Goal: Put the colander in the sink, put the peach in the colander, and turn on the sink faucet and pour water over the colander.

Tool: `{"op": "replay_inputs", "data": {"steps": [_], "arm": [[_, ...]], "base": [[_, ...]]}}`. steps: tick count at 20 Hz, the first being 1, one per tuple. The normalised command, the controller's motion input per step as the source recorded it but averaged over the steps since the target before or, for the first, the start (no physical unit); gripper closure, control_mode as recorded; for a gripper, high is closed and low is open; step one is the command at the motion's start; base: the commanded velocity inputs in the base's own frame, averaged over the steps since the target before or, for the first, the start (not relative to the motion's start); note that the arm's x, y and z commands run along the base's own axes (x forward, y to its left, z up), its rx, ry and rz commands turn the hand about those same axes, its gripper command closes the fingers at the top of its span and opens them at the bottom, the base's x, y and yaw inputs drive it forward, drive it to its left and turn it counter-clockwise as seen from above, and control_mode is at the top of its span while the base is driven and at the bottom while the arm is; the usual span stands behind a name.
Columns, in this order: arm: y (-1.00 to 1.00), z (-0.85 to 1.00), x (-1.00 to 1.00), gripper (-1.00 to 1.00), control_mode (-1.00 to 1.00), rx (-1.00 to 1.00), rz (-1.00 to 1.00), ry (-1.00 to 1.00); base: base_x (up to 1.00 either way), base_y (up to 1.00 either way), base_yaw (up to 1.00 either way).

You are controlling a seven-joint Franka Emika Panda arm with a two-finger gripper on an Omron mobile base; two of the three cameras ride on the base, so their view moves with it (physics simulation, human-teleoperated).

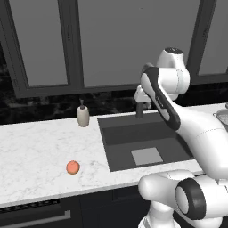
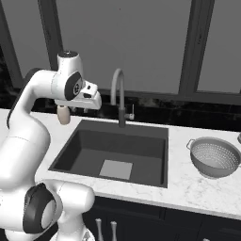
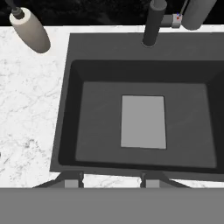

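The colander stands empty on the marble counter to the right of the sink. The peach lies on the counter left of the sink, near the front edge. The sink faucet rises behind the basin, and no water runs from it. My gripper hangs high above the sink, pointing down into it, open with nothing between its fingertips. The basin holds nothing, and its lighter square lies bare.
A beige soap dispenser stands at the sink's back left corner. Dark window panes and a black backsplash close off the rear. The counter drops off at its front edge.
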Motion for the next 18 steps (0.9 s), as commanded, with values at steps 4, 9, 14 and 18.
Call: {"op": "replay_inputs", "data": {"steps": [4,9,14,18], "arm": [[-0.28,0.0,-0.07,-1.0,-1.0,0.0,0.01,0.0],[-0.82,0.0,-0.07,-1.0,-1.0,0.0,0.03,0.02],[-1.0,-0.05,-0.04,-1.0,-1.0,0.0,0.08,0.01],[-0.94,-0.13,0.0,-1.0,-1.0,0.0,0.04,0.0]], "base": [[0.0,0.0,0.0],[0.0,0.0,0.0],[0.0,0.0,0.0],[0.0,0.0,0.0]]}}
